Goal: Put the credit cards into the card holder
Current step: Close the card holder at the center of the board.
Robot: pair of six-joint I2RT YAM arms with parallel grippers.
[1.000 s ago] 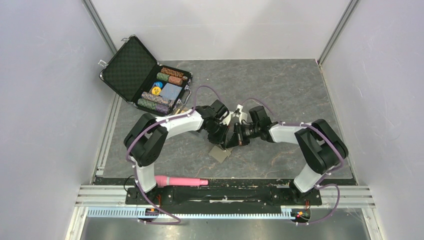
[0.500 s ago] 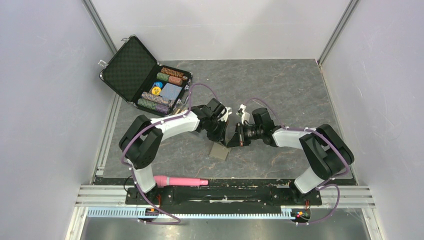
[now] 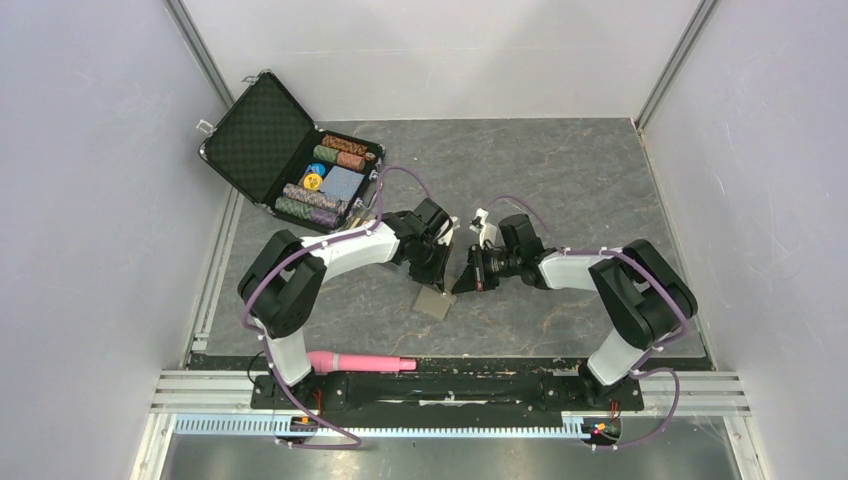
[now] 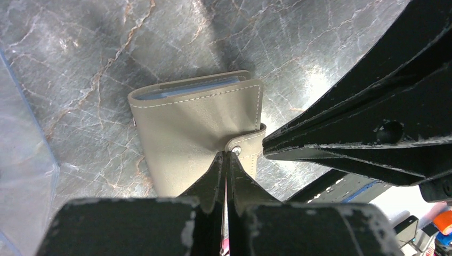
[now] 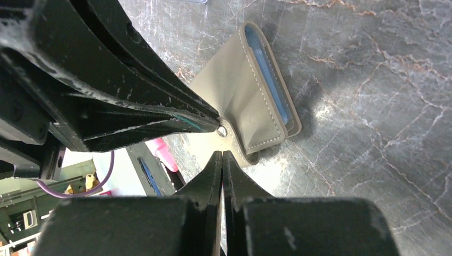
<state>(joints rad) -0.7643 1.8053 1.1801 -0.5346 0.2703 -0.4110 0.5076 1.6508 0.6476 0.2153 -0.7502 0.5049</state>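
Note:
The card holder (image 3: pixel 434 305) lies closed on the dark marble table, taupe with light blue showing along its edge (image 4: pixel 192 90). Its tab with a metal snap (image 4: pixel 235 151) wraps over the near side. My left gripper (image 3: pixel 441 284) is shut, its tips (image 4: pixel 225 156) touching the holder right by the snap. My right gripper (image 3: pixel 459 287) is shut too, its tips (image 5: pixel 222 154) just short of the tab (image 5: pixel 223 129), nothing between them. The two grippers meet tip to tip above the holder. No credit cards show plainly in any view.
An open black case of poker chips (image 3: pixel 300 160) stands at the back left. A pink cylinder (image 3: pixel 362 361) lies on the base rail by the left arm. A clear pale sheet edge (image 4: pixel 24 160) shows left of the holder. Walls enclose the table.
Both grippers have shifted a little to the left and drawn in over the holder. The holder stays on the table and both stay shut.

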